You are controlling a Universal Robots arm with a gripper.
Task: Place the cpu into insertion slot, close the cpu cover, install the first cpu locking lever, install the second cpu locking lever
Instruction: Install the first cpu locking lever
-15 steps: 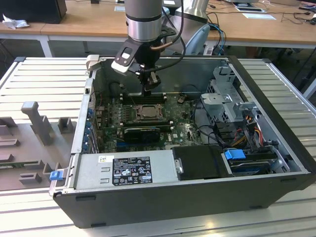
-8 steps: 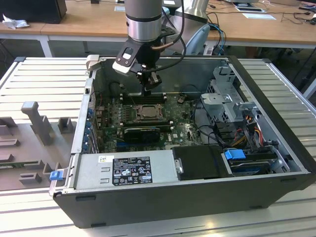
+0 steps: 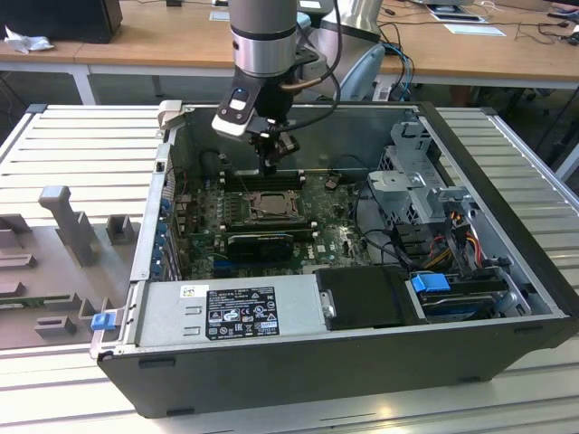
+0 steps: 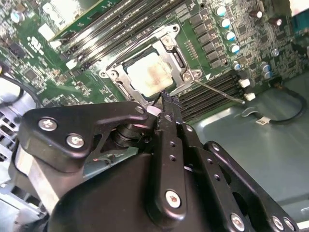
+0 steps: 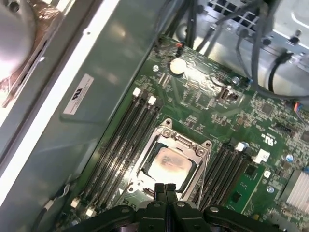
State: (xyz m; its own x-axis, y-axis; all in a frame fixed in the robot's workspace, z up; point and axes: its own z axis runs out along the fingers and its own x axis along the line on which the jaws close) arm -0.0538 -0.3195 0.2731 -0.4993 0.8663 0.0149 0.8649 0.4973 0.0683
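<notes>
Cpu [image 4: 147, 72]: one pale square chip, seated in the slot [image 5: 146, 169] at mid-board, just left of centre in the exterior view. One silver cover [image 4: 176, 57] lies flat around the cpu, its cut-out framing the chip. One lever [image 4: 219, 92], a thin wire rod, angles away from a socket corner across the memory slots [image 5: 125, 140]. A second lever, also a thin rod, lies along the cover's side.

Hidden parts: in both wrist views the black body of my gripper [image 5: 165, 186] covers the near edge of the slot, so I cannot tell whether my tips touch the cover. In the exterior view the front wall of the case [image 3: 362, 362] and the power supply [image 3: 235, 312] cut off the near strip of the motherboard [image 3: 335, 240], and my tips are hard to separate from the dark parts behind them.

Pose: my arm [image 3: 264, 36] stands vertical at the upper centre of the exterior view. The gripper points straight down into the open case, just above the slot. My fingers [image 5: 159, 189] are pressed together with nothing between them.

Counts: one arm, one cpu, one cover, two visible levers, and two banks of memory slots, one on either side of the slot.
</notes>
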